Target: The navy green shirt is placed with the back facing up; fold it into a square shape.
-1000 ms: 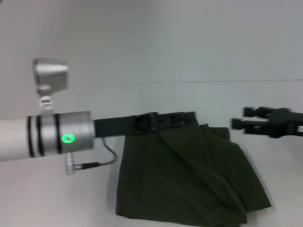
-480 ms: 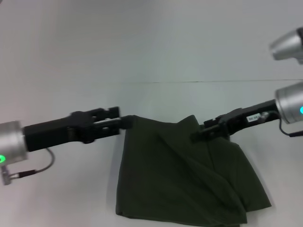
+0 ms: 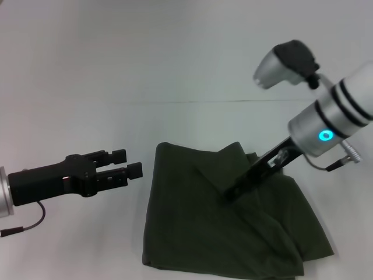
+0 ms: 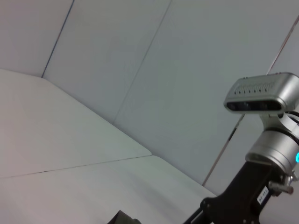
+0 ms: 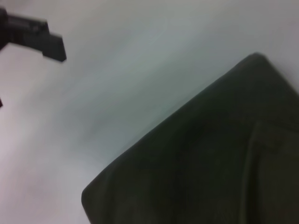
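We note the left tool [image 3: 127, 163], spread, has backed off the navy green shirt [image 3: 233, 221] folded on the tabletop [image 3: 76, 245]; right tool [image 3: 228, 195], closure indeterminable, now presses its centre, suggesting smoothing.

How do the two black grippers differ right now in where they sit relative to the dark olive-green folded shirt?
The left gripper hangs off the dark olive-green folded shirt, beside its left edge over bare white table, fingers apart. The right gripper reaches down onto the shirt's middle, tip against the fabric; its fingers' state is unclear. Both are black and point inward toward the shirt.
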You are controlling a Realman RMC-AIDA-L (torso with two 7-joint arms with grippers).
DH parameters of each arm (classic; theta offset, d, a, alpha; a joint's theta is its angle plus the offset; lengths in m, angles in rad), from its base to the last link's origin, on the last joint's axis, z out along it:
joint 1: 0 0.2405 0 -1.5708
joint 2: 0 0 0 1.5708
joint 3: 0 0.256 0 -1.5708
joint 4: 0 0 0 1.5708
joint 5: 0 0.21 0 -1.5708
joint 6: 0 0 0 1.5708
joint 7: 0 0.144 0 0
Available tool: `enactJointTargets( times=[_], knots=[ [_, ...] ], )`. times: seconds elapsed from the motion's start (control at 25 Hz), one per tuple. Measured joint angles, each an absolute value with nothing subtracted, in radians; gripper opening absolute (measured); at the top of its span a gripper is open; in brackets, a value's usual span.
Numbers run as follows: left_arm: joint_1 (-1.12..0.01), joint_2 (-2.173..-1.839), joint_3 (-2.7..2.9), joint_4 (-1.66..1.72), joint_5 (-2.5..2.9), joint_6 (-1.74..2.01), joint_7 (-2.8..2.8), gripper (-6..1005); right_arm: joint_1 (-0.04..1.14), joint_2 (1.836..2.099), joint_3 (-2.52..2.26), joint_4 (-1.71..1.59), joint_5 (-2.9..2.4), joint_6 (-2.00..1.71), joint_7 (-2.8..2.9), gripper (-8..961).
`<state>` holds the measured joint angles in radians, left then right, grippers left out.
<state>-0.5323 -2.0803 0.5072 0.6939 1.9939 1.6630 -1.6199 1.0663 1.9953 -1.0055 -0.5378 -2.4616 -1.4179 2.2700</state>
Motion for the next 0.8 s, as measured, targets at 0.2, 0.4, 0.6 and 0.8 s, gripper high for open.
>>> enactJointTargets(
  times=[0.2, 0.4, 0.6, 0.8],
  knots=[
    [-0.526, -2.083, 0.503, 0.693, 1.988, 1.670, -1.620, 761, 1.075, 2.021, -1.057, -0.537, -2.482, -1.360, 2.291, 816],
    [-0.524, -2.085, 0.502, 0.689, 1.987, 1.671, -1.619, 762, 1.077, 2.045, -1.081, -0.531, -2.495, -1.305, 2.294, 779],
    [-0.523, -2.085, 0.502, 0.687, 1.986, 1.672, -1.619, 762, 1.077, 2.070, -1.084, -0.531, -2.552, -1.249, 2.298, 688],
    [-0.523, -2.086, 0.500, 0.686, 1.982, 1.674, -1.621, 762, 1.078, 2.076, -1.085, -0.531, -2.570, -1.236, 2.301, 596]
  ],
)
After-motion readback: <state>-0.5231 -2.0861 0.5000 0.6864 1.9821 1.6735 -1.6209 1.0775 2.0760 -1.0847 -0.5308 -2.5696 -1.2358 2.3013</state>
